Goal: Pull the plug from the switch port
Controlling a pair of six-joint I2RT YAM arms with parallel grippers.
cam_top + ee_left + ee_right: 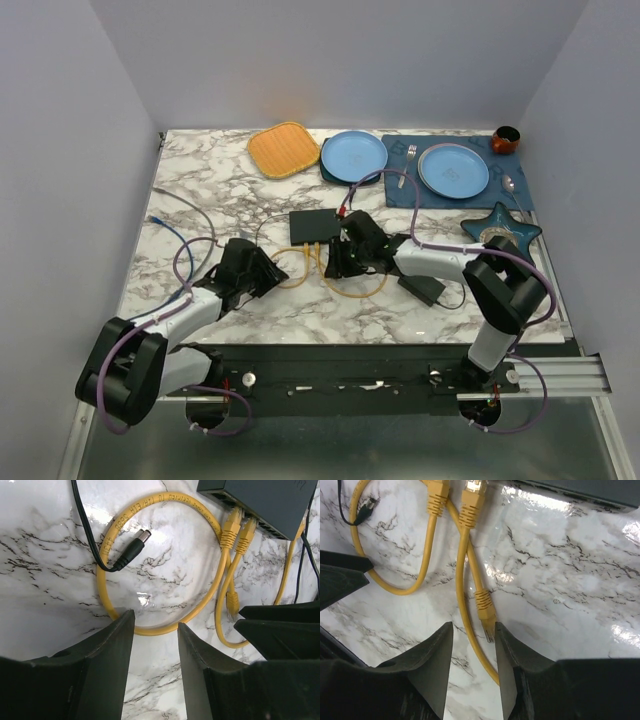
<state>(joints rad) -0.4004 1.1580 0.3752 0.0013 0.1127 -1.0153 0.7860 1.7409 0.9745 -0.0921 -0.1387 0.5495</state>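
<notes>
Seen from above, the switch [318, 225] lies mid-table, both my grippers drawn up near its port edge, the plugs too small to make out. My left wrist camera shows two yellow plugs [231, 527] reaching its port row and a black barrel plug [131, 547] on the marble. My right wrist camera shows a loose yellow plug [485, 607] lying just ahead of my right gripper [472, 626], fingers parted, gripping nothing. My left gripper [155, 620] stands parted and empty too.

Two plugs [231, 530] sit at the switch's [318, 226] near edge; a loose plug [485, 611] lies on the worktop [200, 190] before it.
</notes>
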